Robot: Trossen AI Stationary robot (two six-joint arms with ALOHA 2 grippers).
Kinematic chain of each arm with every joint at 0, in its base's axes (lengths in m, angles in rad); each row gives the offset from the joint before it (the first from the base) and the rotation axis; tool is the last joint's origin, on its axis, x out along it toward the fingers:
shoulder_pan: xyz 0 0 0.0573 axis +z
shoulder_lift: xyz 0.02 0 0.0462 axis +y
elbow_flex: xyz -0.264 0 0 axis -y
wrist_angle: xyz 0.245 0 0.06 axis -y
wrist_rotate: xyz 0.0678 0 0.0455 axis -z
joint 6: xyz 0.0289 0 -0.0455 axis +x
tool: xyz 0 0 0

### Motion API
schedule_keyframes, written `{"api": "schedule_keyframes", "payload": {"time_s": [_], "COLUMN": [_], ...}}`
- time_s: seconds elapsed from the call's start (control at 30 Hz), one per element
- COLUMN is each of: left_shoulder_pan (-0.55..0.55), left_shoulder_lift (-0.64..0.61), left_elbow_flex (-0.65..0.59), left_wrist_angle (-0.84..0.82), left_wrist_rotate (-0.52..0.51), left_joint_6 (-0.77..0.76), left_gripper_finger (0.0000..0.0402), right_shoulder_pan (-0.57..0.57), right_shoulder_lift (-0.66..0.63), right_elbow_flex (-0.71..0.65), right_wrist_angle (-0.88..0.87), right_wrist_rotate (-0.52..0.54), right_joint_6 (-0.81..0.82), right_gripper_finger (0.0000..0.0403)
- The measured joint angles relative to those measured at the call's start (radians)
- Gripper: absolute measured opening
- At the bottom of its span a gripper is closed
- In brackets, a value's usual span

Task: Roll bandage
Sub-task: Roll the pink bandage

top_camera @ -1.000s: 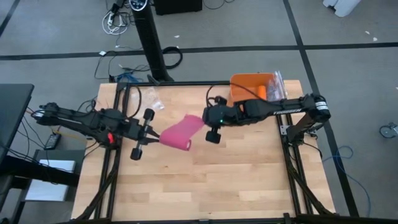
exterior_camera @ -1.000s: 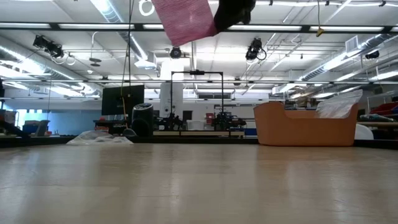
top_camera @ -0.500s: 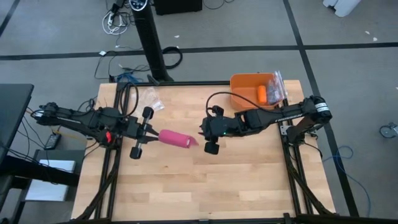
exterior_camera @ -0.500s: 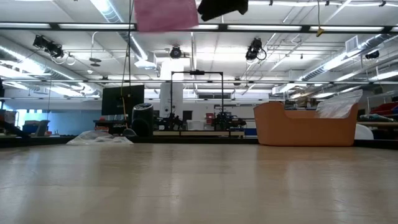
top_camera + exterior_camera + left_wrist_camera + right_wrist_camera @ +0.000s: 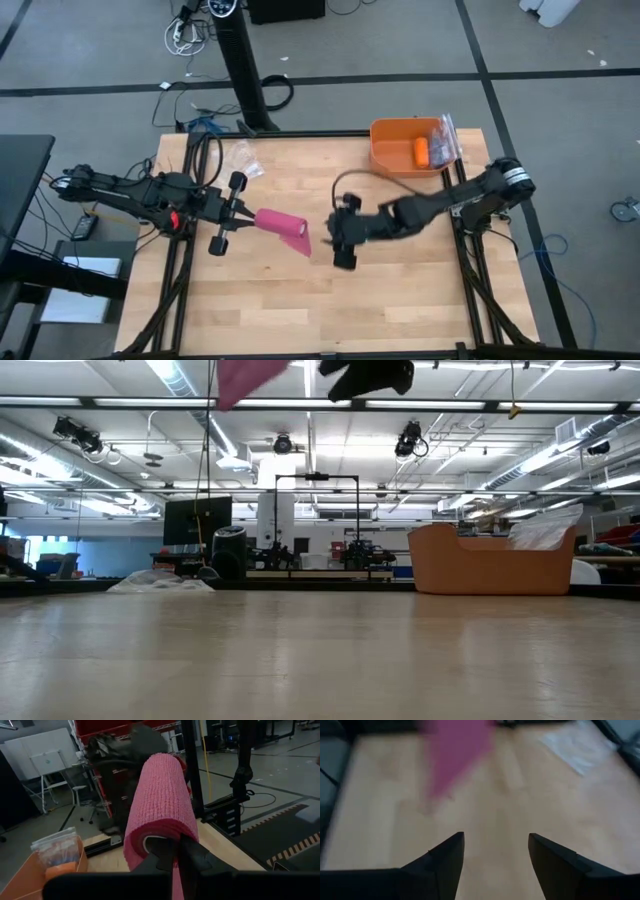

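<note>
Two arms reach inward above the table [image 5: 400, 290]. The left gripper [image 5: 238, 213] is clamped on the bandage [image 5: 283, 227], held aloft mid-table; the right gripper [image 5: 496, 851], fingers spread, hovers just beside it. No readable writing shows.

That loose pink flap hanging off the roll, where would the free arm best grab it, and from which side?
Probably at the hanging tail's lower corner, coming from the right. The bandage is mostly rolled and held at one end by the left gripper, so the roll's body is taken. The free flap droops at its right end, facing the open right gripper, which is empty and apart from it. A pinch across the flat flap looks easiest.
</note>
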Motion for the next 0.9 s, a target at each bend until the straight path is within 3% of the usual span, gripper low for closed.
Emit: {"api": "schedule_keyframes", "payload": {"time_s": [0.2,0.3,0.5,0.73,0.9], "left_shoulder_pan": [0.0,0.0,0.0,0.0,0.0], "left_shoulder_lift": [0.0,0.004,0.005,0.005,0.004], "left_elbow_flex": [0.0,0.0,0.0,0.0,0.0], "left_wrist_angle": [0.0,0.008,0.026,0.04,0.05], "left_wrist_rotate": [0.0,-0.007,-0.013,-0.068,-0.103], "left_joint_6": [0.0,0.0,0.001,0.032,0.036], "left_gripper_finger": [0.0013,0.0013,0.0013,0.0013,0.0013], "right_shoulder_pan": [0.067,0.074,0.019,-0.024,-0.021], "right_shoulder_lift": [0.0,-0.002,-0.002,0.016,0.052], "right_elbow_flex": [-0.157,-0.188,-0.197,-0.197,-0.198], "right_wrist_angle": [0.389,0.514,0.529,0.568,0.6], "right_wrist_rotate": [0.162,0.187,0.217,0.06,0.078], "right_joint_6": [0.024,-0.012,-0.033,-0.015,-0.047], "right_gripper_finger": [0.0226,0.0227,0.0218,0.0194,0.0127]}}
